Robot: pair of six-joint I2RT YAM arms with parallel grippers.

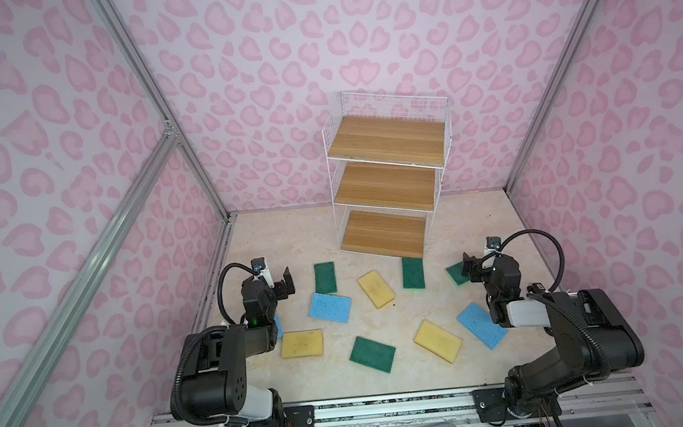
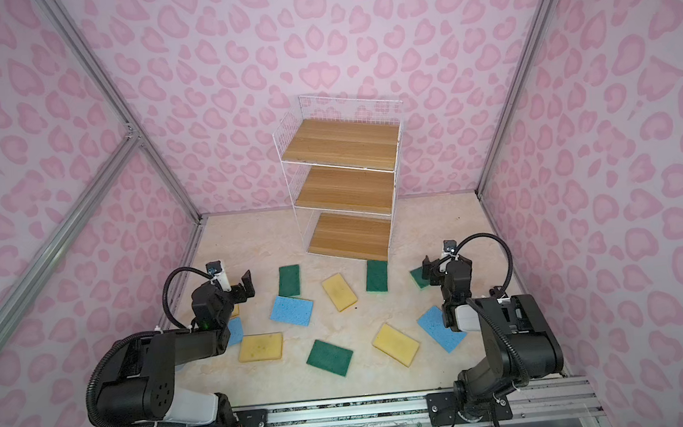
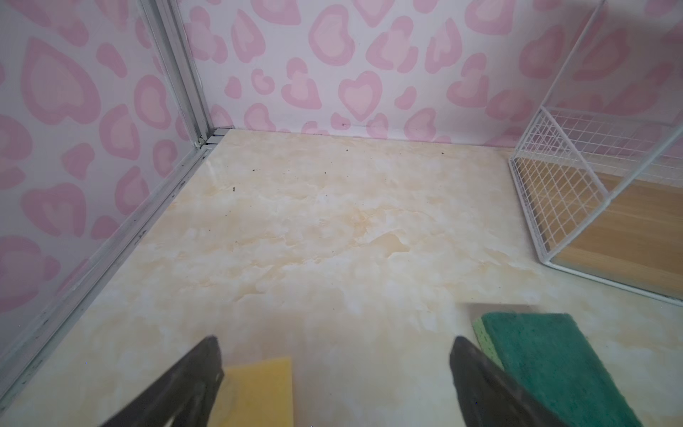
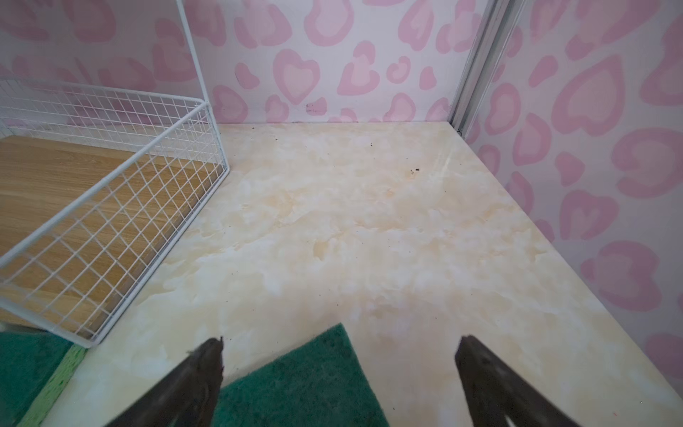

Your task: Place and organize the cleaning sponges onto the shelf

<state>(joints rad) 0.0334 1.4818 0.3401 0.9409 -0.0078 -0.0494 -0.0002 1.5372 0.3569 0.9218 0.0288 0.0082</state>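
Several cleaning sponges lie flat on the marbled floor in front of the shelf [image 1: 387, 186], whose three wooden boards are bare. My left gripper [image 1: 286, 284] hovers open near the left wall; in its wrist view [image 3: 334, 344] a yellow sponge [image 3: 258, 392] lies below the jaws and a green sponge [image 3: 554, 366] beside one finger. My right gripper [image 1: 468, 269] hangs open above a green sponge [image 1: 456, 274], whose corner shows between the fingers [image 4: 303, 384]. Both grippers hold nothing.
Between the arms lie a blue sponge [image 1: 330, 307], a yellow one [image 1: 375, 289], green ones [image 1: 325, 277] [image 1: 413, 272] [image 1: 372, 354], yellow ones [image 1: 302, 344] [image 1: 438, 341] and a blue one [image 1: 481, 325]. Pink patterned walls close three sides.
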